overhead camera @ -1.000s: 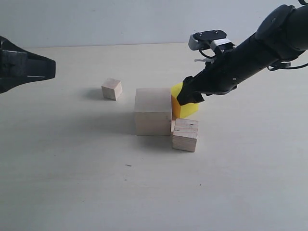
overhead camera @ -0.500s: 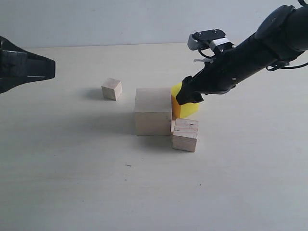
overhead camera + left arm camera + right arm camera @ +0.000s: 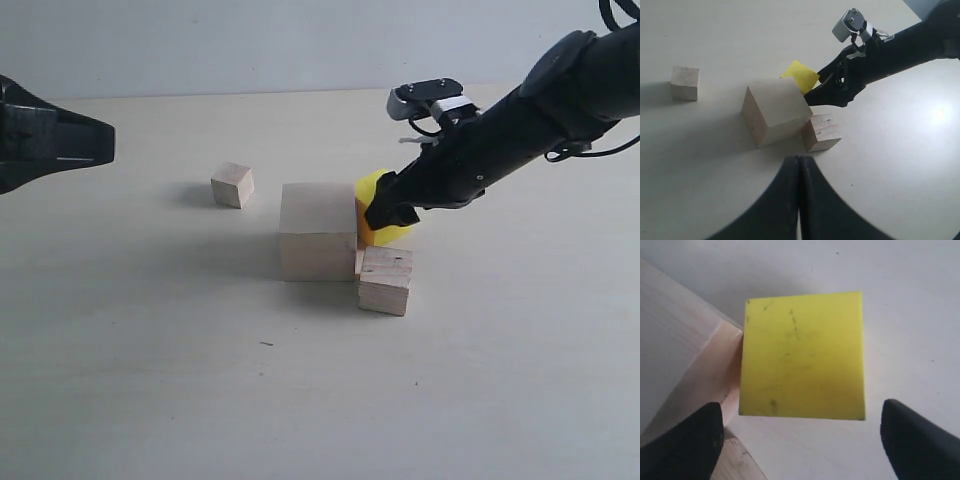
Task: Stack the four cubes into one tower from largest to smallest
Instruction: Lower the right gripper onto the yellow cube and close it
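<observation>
The large pale cube [image 3: 318, 228] stands mid-table. The yellow cube [image 3: 370, 188] sits just behind its right side, and the speckled medium cube [image 3: 386, 280] is at its front right corner. The small cube [image 3: 232, 185] stands apart at the far left. My right gripper [image 3: 388, 210] hangs open just over the yellow cube [image 3: 802, 355]. Its fingers [image 3: 690, 440] are spread wider than the cube and touch nothing. My left gripper [image 3: 800, 162] is shut and empty, well back from the large cube [image 3: 776, 107] and the medium cube [image 3: 822, 131].
The large cube [image 3: 675, 340] stands tight against one side of the yellow cube, and the medium cube's [image 3: 735, 465] corner lies near one right finger. The right arm [image 3: 890, 47] stretches across the far right of the pale table [image 3: 150, 380].
My right gripper has dipped slightly lower over the yellow cube. The cubes and my left gripper have not moved.
</observation>
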